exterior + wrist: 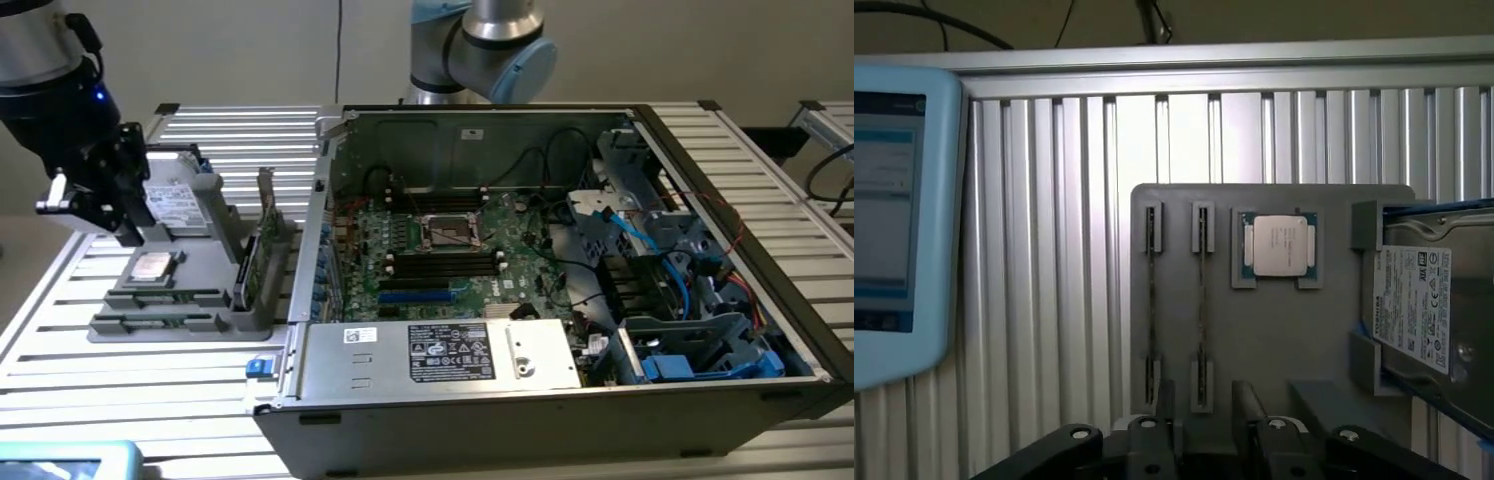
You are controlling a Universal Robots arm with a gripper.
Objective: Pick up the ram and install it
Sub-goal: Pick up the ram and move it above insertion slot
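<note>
The ram (pixel 1201 300) stands on edge in the grey holder (pixel 1274 340), at nine o'clock of the open case (pixel 441 150) in the exterior view. My claw (pixel 1206 395) hangs near it, part open and empty. Descending off-centre, I might strike the neighbouring stick (pixel 1152 300) or lift the ram crooked.

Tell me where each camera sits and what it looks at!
Exterior view: off the arm, up high, looking down on the open computer case and gray parts holder; the arm and jaws show.
Wrist view: on the wrist, looking down at the holder's ram sticks; the open jaws show.
Shared: holder, processor chip, hard drive.
</note>
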